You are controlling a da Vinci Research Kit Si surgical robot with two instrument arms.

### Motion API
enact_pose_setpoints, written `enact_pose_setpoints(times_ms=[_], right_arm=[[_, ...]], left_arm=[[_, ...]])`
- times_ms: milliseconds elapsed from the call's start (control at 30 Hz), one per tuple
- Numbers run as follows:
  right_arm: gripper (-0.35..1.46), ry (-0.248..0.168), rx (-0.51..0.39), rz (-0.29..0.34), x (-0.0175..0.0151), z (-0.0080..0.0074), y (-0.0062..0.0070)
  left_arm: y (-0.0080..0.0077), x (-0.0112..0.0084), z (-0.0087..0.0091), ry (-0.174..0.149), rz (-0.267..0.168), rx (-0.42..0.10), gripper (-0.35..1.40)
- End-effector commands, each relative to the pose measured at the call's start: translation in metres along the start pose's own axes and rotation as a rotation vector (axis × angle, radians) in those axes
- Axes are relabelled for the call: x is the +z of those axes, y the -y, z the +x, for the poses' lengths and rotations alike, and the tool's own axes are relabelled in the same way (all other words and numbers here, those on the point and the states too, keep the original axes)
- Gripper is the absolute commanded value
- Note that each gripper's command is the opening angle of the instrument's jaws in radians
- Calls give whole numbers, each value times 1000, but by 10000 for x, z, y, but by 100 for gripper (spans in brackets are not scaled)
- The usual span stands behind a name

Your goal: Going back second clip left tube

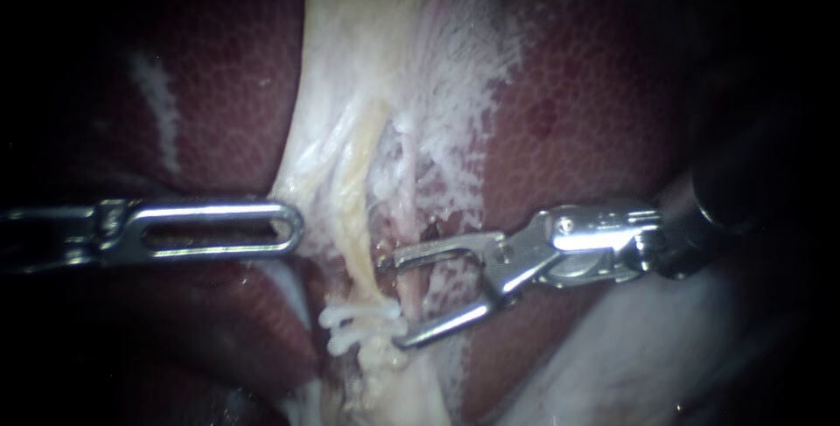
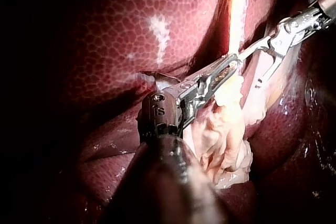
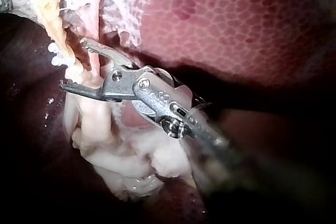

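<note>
The white clip (image 1: 354, 325) sits across the yellow left tube (image 1: 360, 216), at 6 o'clock from the middle. On its 3 o'clock side the right instrument (image 1: 395, 299) is spread wide, with its lower tip just beside the clip. From 9 o'clock the left instrument (image 1: 289, 229) is pressed together, touching pale tissue. Red liver (image 1: 595, 111) lies around.

No text, label, brand, number or sign can be read anywhere on the tissue in these views. The only marks are a few tiny stamped ones on the metal of the left instrument (image 2: 230, 66), just behind its tip, and they are big enough to see but hard to read for sure.
</note>
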Motion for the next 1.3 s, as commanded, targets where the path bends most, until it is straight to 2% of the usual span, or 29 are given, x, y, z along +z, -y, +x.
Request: enact_pose_setpoints(times_ms=[33, 367, 700, 967, 1300], right_arm=[[60, 0, -5, -5, -5, 2, 1], [60, -2, -53, -43, -60, 25, 10], [60, -1, -96, -75, -96, 47, 19], [60, -6, -107, -80, -108, 52, 23], [60, -6, -107, -80, -111, 52, 25]], left_arm=[[0, 0, 0, 0, 0, 0, -35], [0, 0, 0, 0, 0, 0, -35], [-1, 0, 1, 0, 0, 0, -35], [-4, 1, 1, -1, 1, 1, -35], [-14, 5, 7, 0, 1, 5, -35]])
